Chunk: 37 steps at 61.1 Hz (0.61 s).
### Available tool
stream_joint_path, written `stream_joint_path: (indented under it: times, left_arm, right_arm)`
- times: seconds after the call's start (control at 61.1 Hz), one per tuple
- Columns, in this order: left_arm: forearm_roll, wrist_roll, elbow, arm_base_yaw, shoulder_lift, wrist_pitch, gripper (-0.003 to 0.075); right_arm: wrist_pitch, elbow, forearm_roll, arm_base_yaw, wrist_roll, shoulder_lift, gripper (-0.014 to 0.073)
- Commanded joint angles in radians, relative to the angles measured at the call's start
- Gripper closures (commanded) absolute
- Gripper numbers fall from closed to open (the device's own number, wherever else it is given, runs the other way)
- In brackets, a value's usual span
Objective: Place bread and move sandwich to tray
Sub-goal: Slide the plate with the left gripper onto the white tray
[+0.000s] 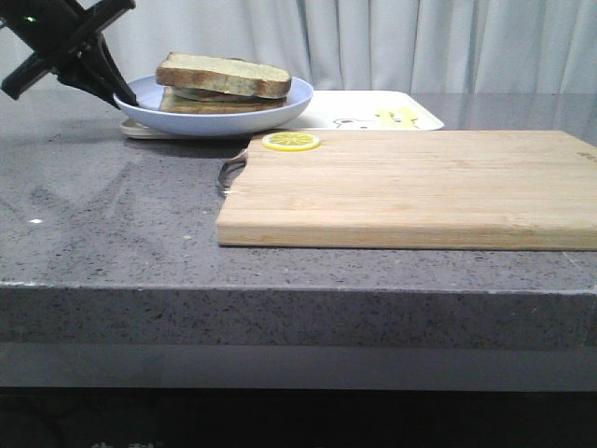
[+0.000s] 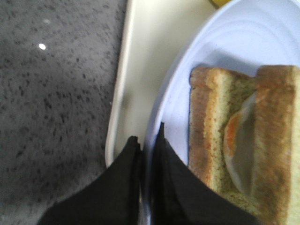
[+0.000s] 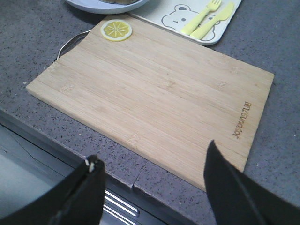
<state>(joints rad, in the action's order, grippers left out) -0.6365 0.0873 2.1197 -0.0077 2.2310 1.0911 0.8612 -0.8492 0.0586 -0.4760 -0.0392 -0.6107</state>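
The sandwich [image 1: 224, 84], two brown-crusted slices with a fried egg between them, lies on a round pale-blue plate [image 1: 294, 103]. The plate stands over the left end of the white tray [image 1: 354, 107]. My left gripper [image 1: 119, 93] is shut on the plate's left rim. In the left wrist view its jaws [image 2: 147, 136] pinch the rim, one finger inside the plate [image 2: 262, 37] beside the sandwich [image 2: 243, 154] and one outside over the tray [image 2: 145, 61]. No separate plain bread slice shows. My right gripper [image 3: 151, 151] is open and empty over the table's front edge.
A light wooden cutting board [image 1: 410, 187] lies in front of the tray, with a lemon slice [image 1: 290, 141] on its far left corner. The right wrist view shows the board [image 3: 154, 89], the lemon slice [image 3: 116, 29] and the tray's bear print [image 3: 180, 14].
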Motion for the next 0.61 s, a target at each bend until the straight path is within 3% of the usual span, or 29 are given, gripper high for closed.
stream_joint_path:
  times: [0.0, 0.262, 0.589]
  left_arm:
    - [-0.076, 0.035, 0.064, -0.006, -0.054, -0.040, 0.0679]
    - [-0.076, 0.031, 0.068, -0.006, -0.052, -0.075, 0.0349]
    - [0.006, -0.131, 0.068, -0.008, -0.193, -0.088, 0.0332]
  right_arm:
    - [-0.058, -0.027, 0.011, 0.004, 0.003, -0.002, 0.0117]
    - [-0.073, -0.027, 0.005, 0.004, 0.003, -0.002, 0.0117]
    - [-0.053, -0.027, 0.005, 0.004, 0.003, -0.002, 0.0117]
